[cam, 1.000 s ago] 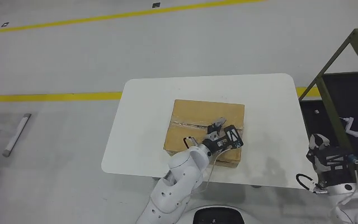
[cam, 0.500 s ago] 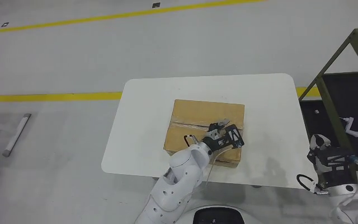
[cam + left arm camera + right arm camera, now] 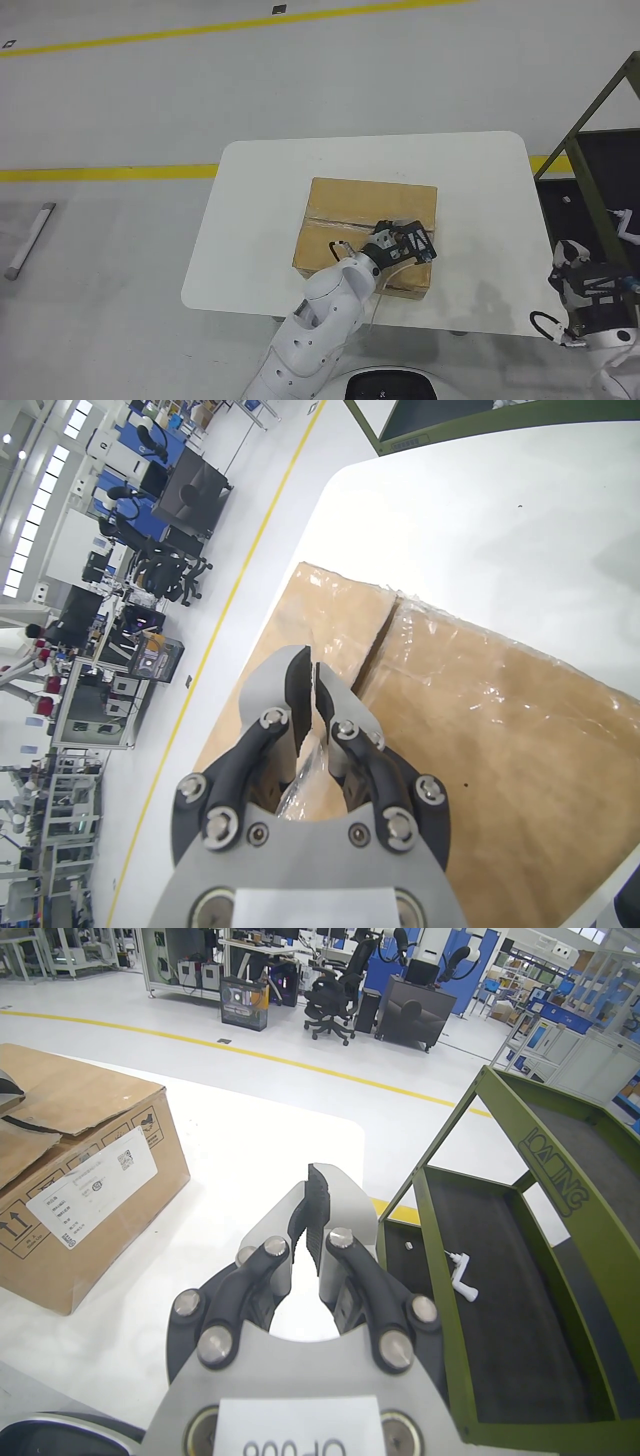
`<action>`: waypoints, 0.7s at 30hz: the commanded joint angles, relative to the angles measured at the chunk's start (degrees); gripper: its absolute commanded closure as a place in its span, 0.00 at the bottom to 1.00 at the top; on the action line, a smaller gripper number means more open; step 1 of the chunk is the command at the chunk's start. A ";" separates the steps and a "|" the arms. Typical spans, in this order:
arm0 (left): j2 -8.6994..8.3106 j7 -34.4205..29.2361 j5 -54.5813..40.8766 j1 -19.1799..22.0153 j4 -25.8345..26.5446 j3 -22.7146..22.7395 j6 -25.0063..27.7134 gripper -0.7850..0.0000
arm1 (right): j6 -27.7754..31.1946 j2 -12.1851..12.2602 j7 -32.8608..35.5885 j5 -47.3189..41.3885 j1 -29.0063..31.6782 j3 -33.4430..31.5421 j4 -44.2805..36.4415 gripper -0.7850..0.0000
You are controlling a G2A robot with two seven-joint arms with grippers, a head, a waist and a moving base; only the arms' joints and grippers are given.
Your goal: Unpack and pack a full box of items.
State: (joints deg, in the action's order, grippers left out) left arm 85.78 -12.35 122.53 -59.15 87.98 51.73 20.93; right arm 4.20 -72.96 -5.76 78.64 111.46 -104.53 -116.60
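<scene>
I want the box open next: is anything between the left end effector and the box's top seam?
Nothing visible does. The left end effector sits over the top of the box beside the seam, shut on a strip of clear tape. The seam itself is parted at the box's labelled end.

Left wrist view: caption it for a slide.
Left pincer pinching a clear tape strip above the brown cardboard box on the white table.

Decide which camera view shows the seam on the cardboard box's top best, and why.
Left wrist view: the seam runs close up between the flaps of the cardboard box, under crinkled clear tape. The top view shows a thin line. The right wrist view shows the box's labelled side and a lifted flap edge.
</scene>
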 commanded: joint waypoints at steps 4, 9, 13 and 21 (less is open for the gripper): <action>0.14 0.48 -1.18 -0.03 0.00 0.51 -2.00 1.00 | 0.24 -0.04 0.09 0.06 -0.40 0.04 0.25 1.00; 0.18 0.26 -2.65 0.32 0.84 2.73 -5.48 1.00 | 0.57 -0.12 0.40 -1.21 -1.40 0.29 0.43 1.00; -0.20 -0.08 -2.28 0.23 2.13 5.81 -7.65 1.00 | 0.92 -0.16 0.63 -1.67 -1.95 0.59 0.62 1.00; -1.83 1.20 2.54 0.85 4.76 14.94 -9.37 1.00 | 2.08 -0.15 1.03 -0.65 -3.65 1.92 1.68 1.00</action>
State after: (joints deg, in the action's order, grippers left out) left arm 84.18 -11.27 124.28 -58.44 92.56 65.38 11.58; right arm 6.14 -73.12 -4.84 77.81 108.12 -102.79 -115.06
